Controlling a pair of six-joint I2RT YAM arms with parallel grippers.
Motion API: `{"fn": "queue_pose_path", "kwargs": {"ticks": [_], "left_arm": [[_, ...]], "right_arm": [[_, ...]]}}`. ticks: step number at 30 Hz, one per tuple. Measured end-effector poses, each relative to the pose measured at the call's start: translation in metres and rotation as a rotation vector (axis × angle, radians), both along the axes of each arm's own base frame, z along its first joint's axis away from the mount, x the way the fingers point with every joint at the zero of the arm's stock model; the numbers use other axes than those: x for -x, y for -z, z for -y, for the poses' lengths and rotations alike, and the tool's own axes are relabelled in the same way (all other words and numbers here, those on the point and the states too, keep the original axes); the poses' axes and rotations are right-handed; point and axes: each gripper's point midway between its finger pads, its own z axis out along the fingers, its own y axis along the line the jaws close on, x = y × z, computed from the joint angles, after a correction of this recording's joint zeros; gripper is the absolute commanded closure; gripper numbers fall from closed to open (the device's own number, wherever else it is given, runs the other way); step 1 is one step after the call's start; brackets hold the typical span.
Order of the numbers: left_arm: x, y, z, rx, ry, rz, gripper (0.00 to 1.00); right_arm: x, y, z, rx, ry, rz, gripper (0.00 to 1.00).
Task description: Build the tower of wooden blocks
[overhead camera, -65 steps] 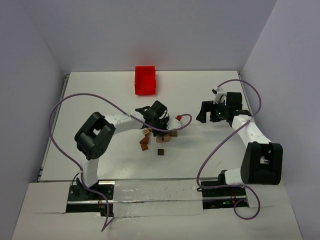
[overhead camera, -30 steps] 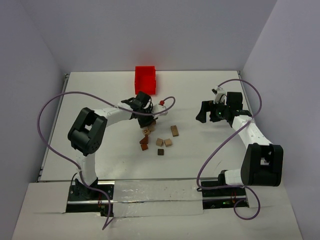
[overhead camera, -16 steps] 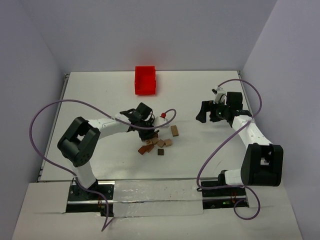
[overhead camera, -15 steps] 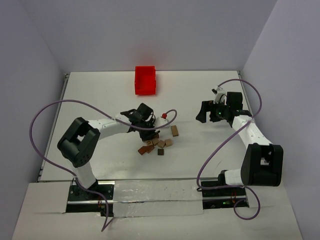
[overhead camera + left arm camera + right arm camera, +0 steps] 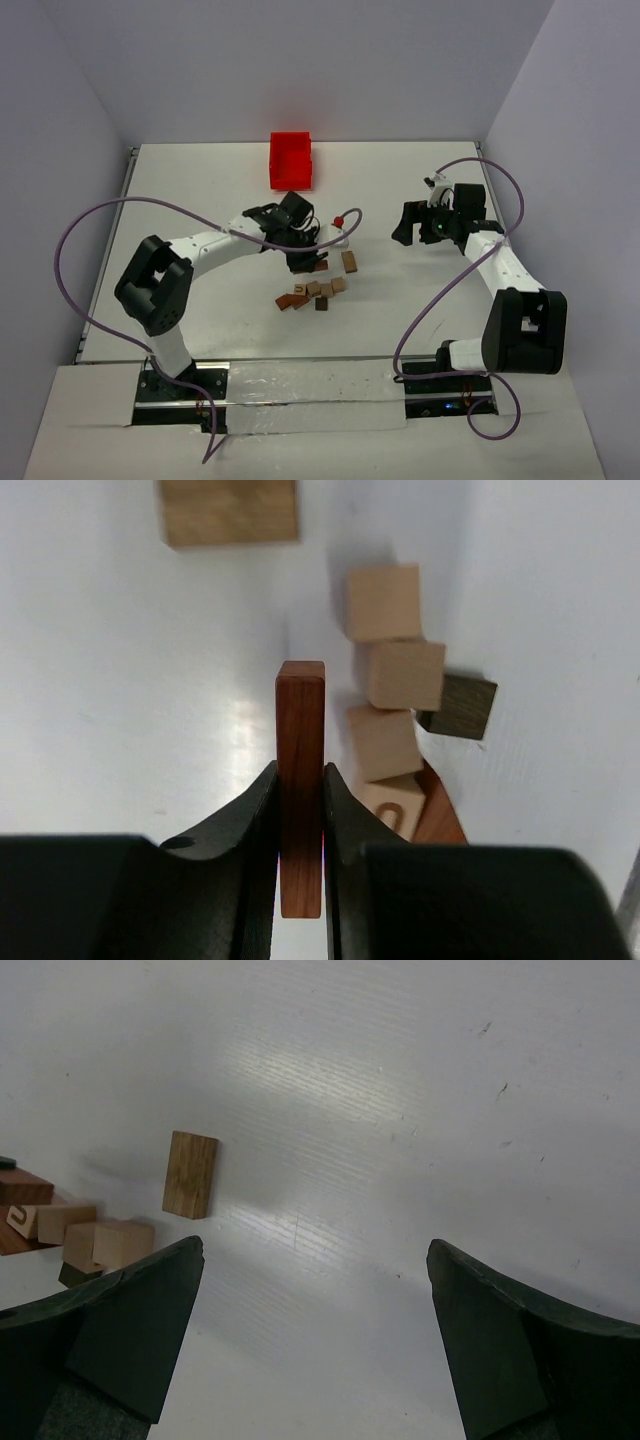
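A: Red-brown wood: 1 thin slab (image 5: 301,710) is clamped edge-on in the left claw (image 5: 300,790). 0.5 seconds ago that claw was down among the blocks. Now it is up and off toward 12 o'clock of them.

B: So a piece is picked. And the tower?

A: None stands yet. The heap of blocks (image 5: 310,292) lies loose near the middle of the surface (image 5: 200,180), at 6 o'clock of the left claw. Its tan cubes touch, with a dark cube (image 5: 458,706) at their edge. 1 second ago they lay more spread out.

B: Room to set the slab down?

A: I think so. There is bare surface at 9 o'clock of the heap. A tan slab (image 5: 349,261) lies apart at 2 o'clock, and the red bin (image 5: 291,160) sits well off at 12. The right claw (image 5: 315,1340) hangs far out at 3 o'clock with its fingers wide apart, holding nothing.
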Motion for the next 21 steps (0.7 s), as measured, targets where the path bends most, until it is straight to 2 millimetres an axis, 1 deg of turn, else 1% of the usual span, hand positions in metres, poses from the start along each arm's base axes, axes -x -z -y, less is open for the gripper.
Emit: {"fn": "queue_pose_path", "kwargs": {"ticks": [2, 4, 6, 8, 11, 12, 14, 17, 19, 21], "left_arm": [[-0.012, -0.021, 0.007, 0.029, 0.029, 0.015, 1.00], [-0.025, -0.037, 0.010, 0.048, 0.057, 0.027, 1.00], [-0.036, -0.047, 0.012, 0.047, 0.100, 0.013, 0.99], [-0.047, -0.049, 0.013, 0.046, 0.144, -0.007, 0.96], [-0.051, -0.036, 0.007, 0.012, 0.206, -0.091, 0.95], [-0.052, -0.028, 0.005, 0.001, 0.221, -0.123, 0.95], [-0.048, -0.010, 0.001, -0.024, 0.244, -0.186, 0.94], [-0.037, 0.014, -0.010, -0.065, 0.262, -0.280, 0.92], [-0.032, 0.024, -0.014, -0.078, 0.271, -0.329, 0.92], [-0.031, 0.030, -0.015, -0.074, 0.275, -0.360, 0.91]], "right_arm": [[0.000, 0.000, 0.000, 0.000, 0.000, 0.000, 0.00], [0.000, 0.000, 0.000, 0.000, 0.000, 0.000, 0.00], [0.000, 0.000, 0.000, -0.001, -0.001, 0.000, 0.00], [0.000, 0.000, 0.000, -0.001, -0.001, -0.001, 0.00], [0.000, 0.000, 0.000, -0.001, -0.001, 0.000, 0.00], [0.000, 0.000, 0.000, -0.001, -0.002, 0.000, 0.00], [0.000, 0.000, 0.000, -0.002, -0.002, 0.000, 0.00], [0.000, 0.000, -0.001, -0.002, -0.003, -0.001, 0.00], [0.000, 0.000, -0.001, -0.002, -0.003, -0.001, 0.00], [0.000, 0.001, -0.001, -0.002, -0.004, -0.003, 0.00]]}}
